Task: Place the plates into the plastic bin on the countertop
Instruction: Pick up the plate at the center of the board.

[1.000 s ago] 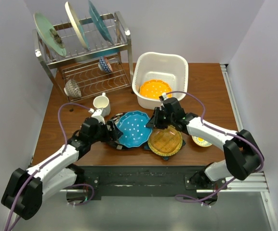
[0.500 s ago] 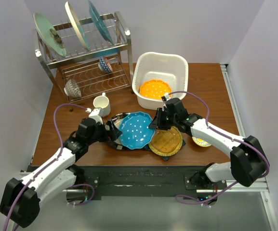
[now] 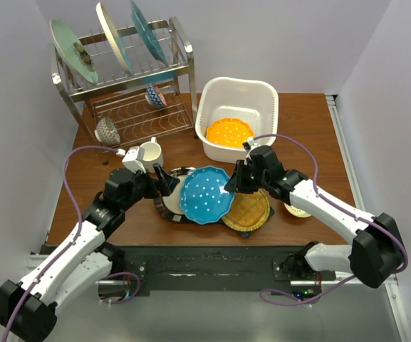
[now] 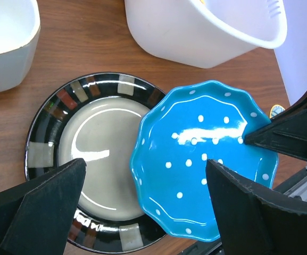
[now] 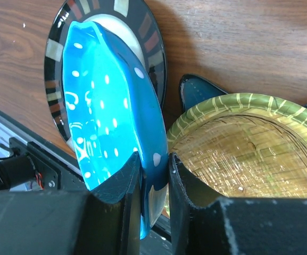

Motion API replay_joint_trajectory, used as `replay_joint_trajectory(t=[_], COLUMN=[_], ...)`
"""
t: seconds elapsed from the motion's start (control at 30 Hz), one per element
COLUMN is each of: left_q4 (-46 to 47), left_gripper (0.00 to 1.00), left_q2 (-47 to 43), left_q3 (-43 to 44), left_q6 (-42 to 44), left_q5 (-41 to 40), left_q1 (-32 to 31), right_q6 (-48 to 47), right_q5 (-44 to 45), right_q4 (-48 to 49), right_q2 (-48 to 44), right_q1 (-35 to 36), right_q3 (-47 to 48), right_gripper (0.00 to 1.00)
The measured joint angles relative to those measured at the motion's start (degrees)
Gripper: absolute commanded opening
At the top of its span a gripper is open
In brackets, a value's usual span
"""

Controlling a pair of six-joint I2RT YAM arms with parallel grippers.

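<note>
Blue dotted plate tilted steeply, over black-rimmed plate, just beside amber plate on desk. Right jaws clenched on its right rim, nearly closed. Left jaws spread wide above black-rimmed plate, holding nothing. Orange plate lies in plastic bin

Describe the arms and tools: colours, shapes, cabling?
Left arm and right arm: white link shells, black joint housings, a loose purple cable along each. Left tool and right tool: black, flat wedge-shaped fingers. No markings visible.
</note>
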Motion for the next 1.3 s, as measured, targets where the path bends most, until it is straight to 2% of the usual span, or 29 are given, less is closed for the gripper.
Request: replay_joint_trajectory(t=[0.7,0.93,1.3], left_q4=[0.9,-3.7,-4.5], left_gripper=[1.00,1.00,1.00], left_q2=[2.3,2.7,2.3], left_q3=[-2.8,-0.4,-0.2], left_q6=[-1.0,0.8,0.8], left_q5=[1.9,0.3,-0.6], left_q1=[0.0,0.0,0.0], right_q6=[-0.6,-0.6,-0.6], right_q5=[0.5,1.3,1.5], right_q4=[-3.2,-4.1,-4.2], right_q2=[-4.9,-6.8,-6.8], right_q1=[0.1,0.1,0.2], right_q3=[-0.6,-1.3,-1.3], right_gripper=[0.00,0.00,0.00])
